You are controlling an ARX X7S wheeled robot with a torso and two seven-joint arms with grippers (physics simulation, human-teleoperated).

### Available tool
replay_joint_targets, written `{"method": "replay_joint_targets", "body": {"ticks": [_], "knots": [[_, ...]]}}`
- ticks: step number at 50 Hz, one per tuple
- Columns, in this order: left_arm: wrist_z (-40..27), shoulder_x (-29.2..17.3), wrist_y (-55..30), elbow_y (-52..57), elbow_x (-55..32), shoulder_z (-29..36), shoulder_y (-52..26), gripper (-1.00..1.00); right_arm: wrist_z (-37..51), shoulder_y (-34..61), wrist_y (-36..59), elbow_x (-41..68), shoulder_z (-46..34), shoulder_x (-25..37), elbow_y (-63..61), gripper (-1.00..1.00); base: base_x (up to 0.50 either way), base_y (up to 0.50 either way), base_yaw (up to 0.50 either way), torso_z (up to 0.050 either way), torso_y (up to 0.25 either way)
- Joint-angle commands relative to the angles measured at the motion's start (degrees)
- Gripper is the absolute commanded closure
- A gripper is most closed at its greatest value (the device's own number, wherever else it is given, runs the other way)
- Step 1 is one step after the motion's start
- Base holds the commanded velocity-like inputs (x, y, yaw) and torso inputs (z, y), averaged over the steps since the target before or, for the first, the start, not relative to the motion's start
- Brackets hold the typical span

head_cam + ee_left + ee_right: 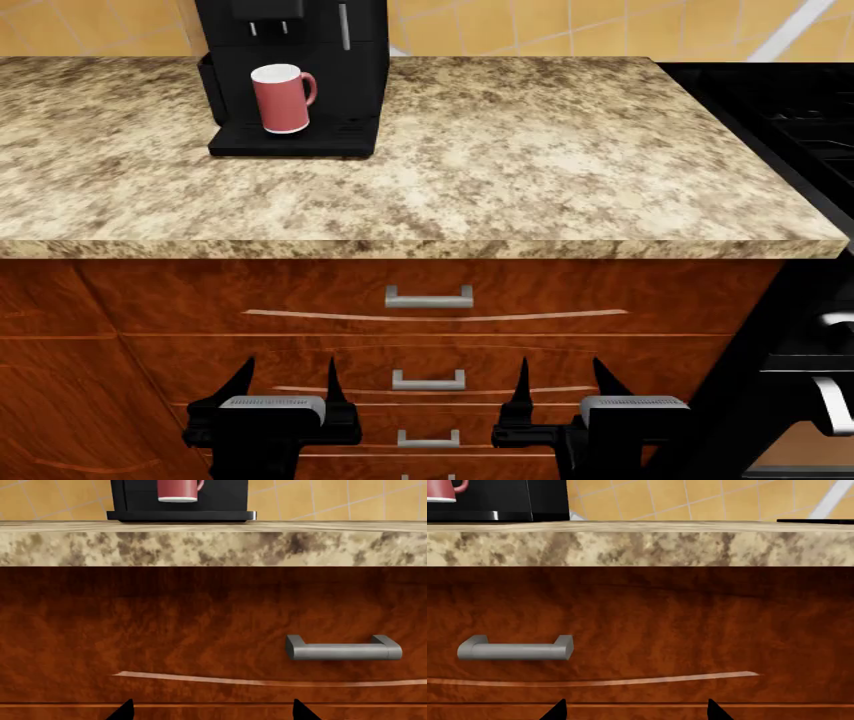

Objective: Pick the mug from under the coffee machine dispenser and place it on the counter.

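The red mug (pixel 282 98) with a white rim stands upright on the black drip tray of the tall black coffee machine (pixel 296 60), under the dispenser (pixel 268 12) with two nozzles. Its handle points right. The mug also shows in the left wrist view (pixel 178 490) and partly in the right wrist view (pixel 444 490). The granite counter (pixel 507 160) spreads to the right of the machine. My left gripper (pixel 284 385) and right gripper (pixel 562 382) hang low in front of the drawers, both open and empty, far below the mug.
Wooden drawers with grey bar handles (pixel 429 297) fill the cabinet front below the counter edge (pixel 213 547). A black stovetop (pixel 787 120) lies at the right, with an oven handle (pixel 834 390) below it. Yellow tiled wall stands behind.
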Motion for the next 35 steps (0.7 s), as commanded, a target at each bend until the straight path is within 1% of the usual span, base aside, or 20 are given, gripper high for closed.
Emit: {"method": "replay_joint_targets", "body": {"ticks": [1,3,5,10,16,17,18,27,28,33,34,35], "knots": [[-1.3,-0.8,0.6,0.0,-0.8,1.2,0.1,-1.0,1.0,0.1,0.1,1.3,-0.9,0.9,-0.4,-1.0,0.0,0.0,0.0,0.0,0.0],[-1.9,-1.3,0.6,-1.0,-1.4,1.9,-0.1,-1.0,1.3,0.6,1.2,5.3,-0.4,0.9,0.5,-1.0,0.0,0.0,0.0,0.0,0.0],[-2.7,-1.8,0.4,-0.7,-0.6,2.8,-0.2,-1.0,2.2,0.5,0.3,4.0,-1.5,1.7,0.2,-1.0,0.0,0.0,0.0,0.0,0.0],[-3.2,-2.4,-0.9,1.9,-2.2,3.5,0.5,-1.0,3.0,0.7,0.2,4.6,-2.5,2.4,0.4,-1.0,0.0,0.0,0.0,0.0,0.0],[-3.6,-3.4,-0.3,2.4,-2.2,4.8,0.4,-1.0,3.3,0.8,-0.2,4.2,-4.2,3.4,0.4,-1.0,0.0,0.0,0.0,0.0,0.0],[-4.3,-3.5,0.7,1.0,-1.8,4.7,0.1,-1.0,3.3,0.9,-0.2,4.7,-4.0,3.4,0.4,-1.0,0.0,0.0,0.0,0.041,0.0],[-3.7,-3.4,0.2,1.0,-3.4,4.3,-0.2,-1.0,3.5,1.0,-0.2,4.8,-4.0,3.5,0.8,-1.0,0.0,0.0,0.0,0.05,0.0],[-4.5,-4.3,0.5,0.5,-3.5,5.5,-0.7,-1.0,3.9,1.3,-0.3,5.5,-5.0,4.2,1.0,-1.0,0.0,0.0,0.0,0.05,0.002],[-3.8,-4.5,-2.3,2.5,-4.8,5.6,-0.3,-1.0,3.9,1.3,0.0,5.8,-5.1,4.3,1.0,-1.0,0.0,0.0,0.0,0.05,0.002],[-4.1,-5.0,-4.0,5.4,-5.3,6.1,-0.2,-1.0,3.9,1.2,0.7,7.1,-5.2,4.6,0.2,-1.0,0.0,0.0,0.0,0.05,0.001],[-4.0,-5.2,-5.7,6.9,-5.6,6.3,-0.2,-1.0,5.9,1.2,0.3,1.6,-7.2,5.8,-0.1,-1.0,0.0,0.0,0.0,0.05,0.004],[-4.9,-5.8,-7.9,7.8,-3.9,6.9,-0.3,-1.0,6.5,0.9,1.1,0.8,-7.5,5.9,-1.1,-1.0,0.0,0.0,0.0,0.05,0.002]]}}
